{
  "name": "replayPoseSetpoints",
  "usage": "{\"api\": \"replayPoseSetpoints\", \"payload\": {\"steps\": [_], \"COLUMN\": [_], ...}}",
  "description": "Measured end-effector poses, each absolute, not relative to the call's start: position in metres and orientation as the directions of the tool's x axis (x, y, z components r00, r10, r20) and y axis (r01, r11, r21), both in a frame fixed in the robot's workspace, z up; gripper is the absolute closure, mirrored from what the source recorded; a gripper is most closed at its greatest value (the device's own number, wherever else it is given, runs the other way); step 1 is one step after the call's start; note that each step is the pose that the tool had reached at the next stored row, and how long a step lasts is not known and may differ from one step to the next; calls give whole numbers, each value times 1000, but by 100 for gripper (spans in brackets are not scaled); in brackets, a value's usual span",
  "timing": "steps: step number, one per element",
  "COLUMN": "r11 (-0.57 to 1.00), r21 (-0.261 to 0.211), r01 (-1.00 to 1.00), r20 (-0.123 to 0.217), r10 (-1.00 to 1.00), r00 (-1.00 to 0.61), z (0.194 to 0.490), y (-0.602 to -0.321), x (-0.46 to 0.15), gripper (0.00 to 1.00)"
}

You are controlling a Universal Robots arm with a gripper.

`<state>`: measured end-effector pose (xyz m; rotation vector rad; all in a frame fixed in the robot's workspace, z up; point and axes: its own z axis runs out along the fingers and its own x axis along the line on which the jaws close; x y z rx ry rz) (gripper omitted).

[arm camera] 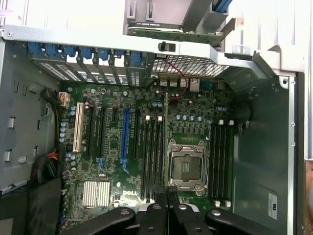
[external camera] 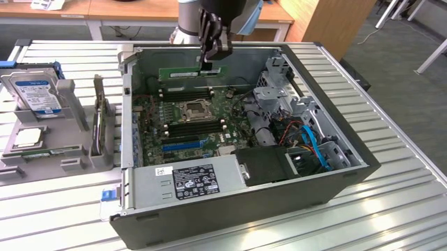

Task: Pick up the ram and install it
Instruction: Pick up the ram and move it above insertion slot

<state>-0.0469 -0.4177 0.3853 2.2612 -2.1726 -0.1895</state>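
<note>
Gripper (external camera: 207, 65) (arm camera: 166, 192) and its surroundings. The gripper hangs inside an open computer case (external camera: 265, 206), its two fingers (arm camera: 158, 195) pinched nearly shut on the top edge of the ram (external camera: 183, 73). The ram is a green stick held level and on edge above the far end of the motherboard (external camera: 209, 133) (arm camera: 117, 147), close to the case's far wall and clear of the board. In the wrist view it shows edge-on as a thin line (arm camera: 166, 127) running beside the black memory slots (arm camera: 152, 147) and the open processor socket (external camera: 193, 111) (arm camera: 187, 166); whether it lines up with a slot cannot be told. The case also holds a silver power supply (external camera: 150, 184) with a black label at the near end, a grey metal drive cage (external camera: 279, 91) and blue cables (external camera: 315, 149) toward the exterior view's right. Well apart, at the exterior view's left, a grey holder (external camera: 70, 104) carries a hard drive (external camera: 33, 93) with a blue-and-white label, an upright expansion card (external camera: 98, 125) and a square processor chip (external camera: 28, 137). Case and holder rest on a table (external camera: 391, 209) of ribbed metal slats. Behind it stand wooden desks (external camera: 133, 9) on a grey floor (external camera: 398, 57).
</note>
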Motion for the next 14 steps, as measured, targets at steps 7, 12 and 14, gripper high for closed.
{"api": "replayPoseSetpoints", "payload": {"steps": [7,12,14], "r11": [-43,-43,-43], "r21": [83,84,84], "r01": [-996,-996,-996], "r20": [-87,-87,-87], "r10": [-996,-996,-996], "r00": [36,36,36], "z": [376,370,369], "y": [-418,-418,-418], "x": [-47,-47,-47], "gripper": [88,88,88]}}
